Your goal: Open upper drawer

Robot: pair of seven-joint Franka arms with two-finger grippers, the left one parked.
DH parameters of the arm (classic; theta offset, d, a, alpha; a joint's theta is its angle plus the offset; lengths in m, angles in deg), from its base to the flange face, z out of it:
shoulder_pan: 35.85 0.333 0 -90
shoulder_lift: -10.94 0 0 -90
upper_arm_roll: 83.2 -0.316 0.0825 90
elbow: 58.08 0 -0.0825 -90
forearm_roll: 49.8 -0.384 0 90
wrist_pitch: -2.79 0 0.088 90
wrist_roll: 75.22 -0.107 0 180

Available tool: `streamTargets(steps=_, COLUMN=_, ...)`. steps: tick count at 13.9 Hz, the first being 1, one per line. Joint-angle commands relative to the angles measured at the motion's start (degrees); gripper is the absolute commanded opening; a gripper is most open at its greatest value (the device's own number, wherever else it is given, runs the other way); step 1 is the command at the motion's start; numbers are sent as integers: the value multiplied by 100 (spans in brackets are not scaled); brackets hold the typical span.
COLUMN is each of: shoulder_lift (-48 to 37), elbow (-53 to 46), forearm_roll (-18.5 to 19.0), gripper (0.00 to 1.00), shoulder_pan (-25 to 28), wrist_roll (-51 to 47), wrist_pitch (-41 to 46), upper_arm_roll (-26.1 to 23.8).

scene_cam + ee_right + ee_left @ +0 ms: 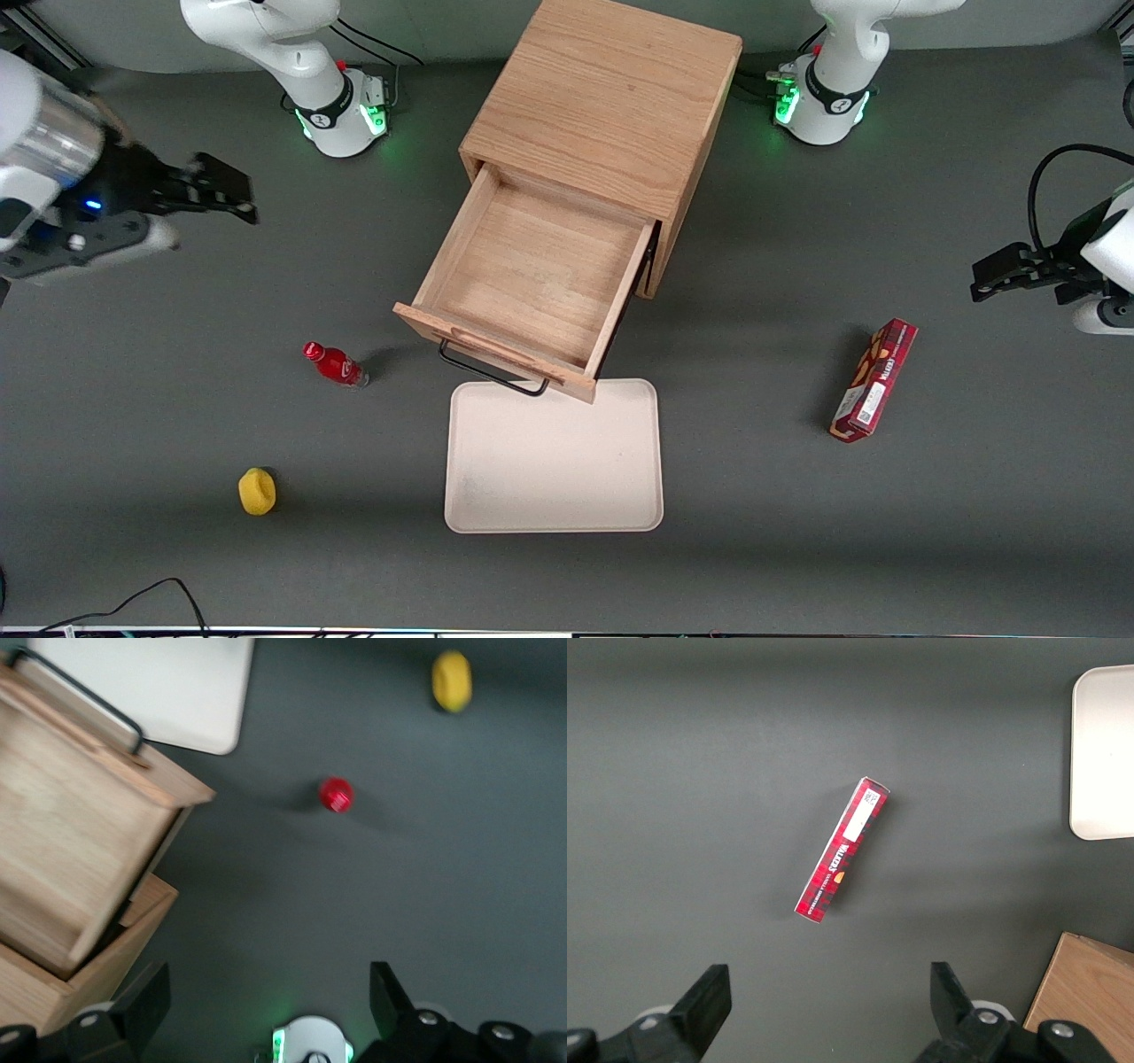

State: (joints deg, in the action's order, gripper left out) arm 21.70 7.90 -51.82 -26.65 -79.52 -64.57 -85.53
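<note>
The upper drawer (532, 275) of the light-oak cabinet (602, 97) stands pulled far out toward the front camera, and its inside is bare. Its long black wire bar handle (487, 372) hangs over the edge of the white tray. The drawer also shows in the right wrist view (71, 833) with its handle (84, 695). The lowermost drawer front is hidden under it. My right gripper (221, 190) is open and empty, high above the table toward the working arm's end, well apart from the cabinet. In the right wrist view its fingers (146, 1001) stand wide apart with nothing between them.
A white tray (554, 461) lies in front of the drawer. A red bottle (335, 364) lies beside the drawer, and a yellow fruit-like object (257, 491) nearer the front camera. A red box (874, 379) lies toward the parked arm's end.
</note>
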Motion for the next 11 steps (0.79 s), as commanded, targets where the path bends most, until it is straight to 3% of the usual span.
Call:
streamTargets(steps=1, shoulder_lift=-740, elbow=1466, forearm_roll=271, gripper=100, shoulder_pan=126, wrist_roll=-1438, wrist_pitch=-319, upper_arm_roll=-21)
streamTargets(steps=6, shoulder_lift=-2111, elbow=3955, forearm_roll=254, gripper=100, shoulder_pan=90, wrist_roll=-1347, wrist_pitch=-2147, upper_arm_roll=521)
streamTargets(steps=11, shoulder_lift=-2131, elbow=3941, forearm_roll=254, gripper=100, shoulder_pan=99, wrist_roll=-932, wrist_pitch=-2203, upper_arm_roll=1077)
